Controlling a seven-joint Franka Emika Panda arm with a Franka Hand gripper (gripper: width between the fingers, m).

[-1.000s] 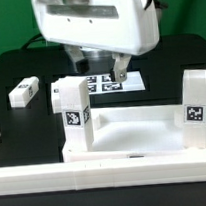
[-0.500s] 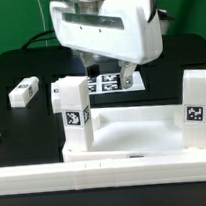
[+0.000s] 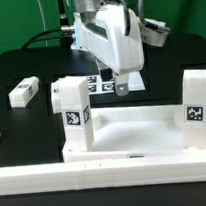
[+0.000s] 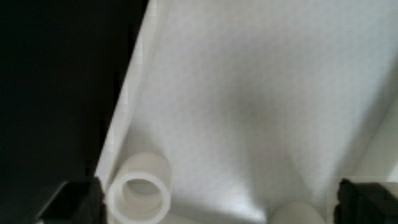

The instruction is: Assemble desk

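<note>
A black table fills the scene in front of a green backdrop. In the exterior view we see the claw hanging above the white tabletop, its fingers spread wide and holding nothing. The tabletop lies below the claw, apart from it. One leg stands at its corner on the exterior view's left, and a second leg on the right. A loose leg lies flat, well off to the left. A border rail runs along the front.

In the wrist view we see the claw wide open. One dark fingertip shows at each side, and the white tabletop and a round socket show between them, untouched.
</note>
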